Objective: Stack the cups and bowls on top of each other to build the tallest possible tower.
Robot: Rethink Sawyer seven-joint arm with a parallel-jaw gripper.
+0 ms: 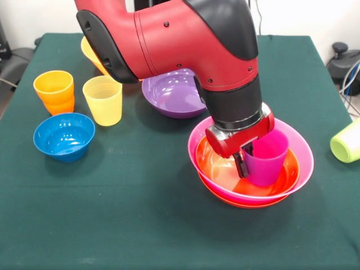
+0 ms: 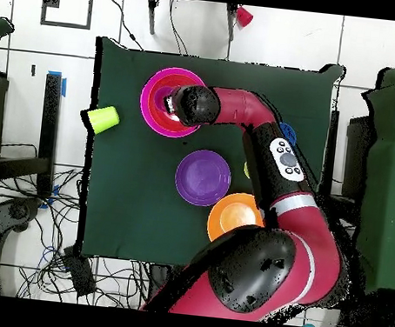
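The gripper [image 1: 247,153] grips the purple cup's [image 1: 265,157] rim, lower right in the front view; seat it upright, centred in the red-orange bowl [image 1: 222,169], before releasing.

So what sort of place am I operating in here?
Probably a robotics lab: a table under green cloth, loose cables on a tiled floor, and more cloth-covered tables either side.

arm [image 2: 263,151] over pink bowl [image 2: 153,87]; purple bowl [image 2: 203,177] beside
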